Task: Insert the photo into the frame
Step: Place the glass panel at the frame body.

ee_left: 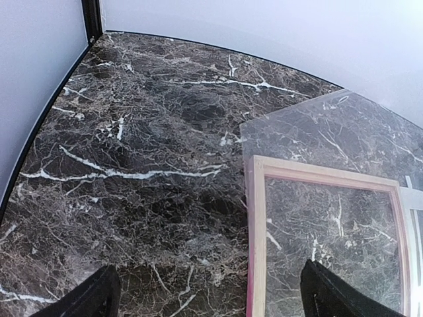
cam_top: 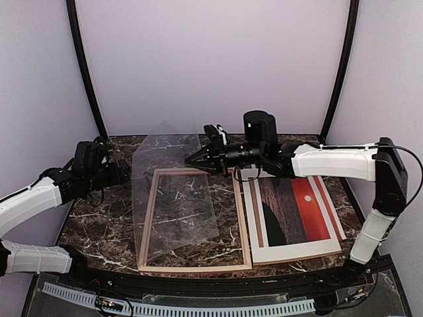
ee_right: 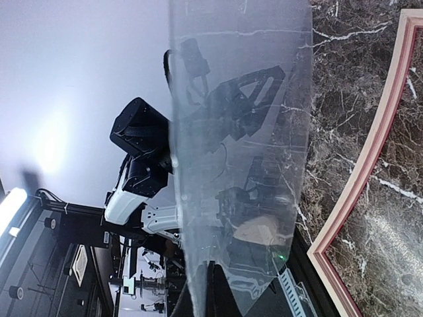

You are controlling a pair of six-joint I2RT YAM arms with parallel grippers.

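Observation:
The frame [cam_top: 149, 218] lies flat mid-table with its pale wood back up; its pink edge shows in the left wrist view [ee_left: 258, 231] and the right wrist view [ee_right: 370, 152]. The photo [cam_top: 297, 211] lies face up to the right of the frame, with a brown strip along its left side. My right gripper [cam_top: 198, 158] is shut on the right edge of a clear plastic sheet [cam_top: 172, 191] and holds it tilted above the frame; the sheet runs between its jaws [ee_right: 213, 290]. My left gripper [cam_top: 122, 173] is open and empty over bare marble, left of the frame's left rail [ee_left: 211, 300].
The dark marble tabletop [cam_top: 99, 231] is bounded by a black rim and pale walls. The clear sheet [ee_left: 317, 125] overlaps the frame's far left corner. The left arm shows through the sheet in the right wrist view [ee_right: 142, 165].

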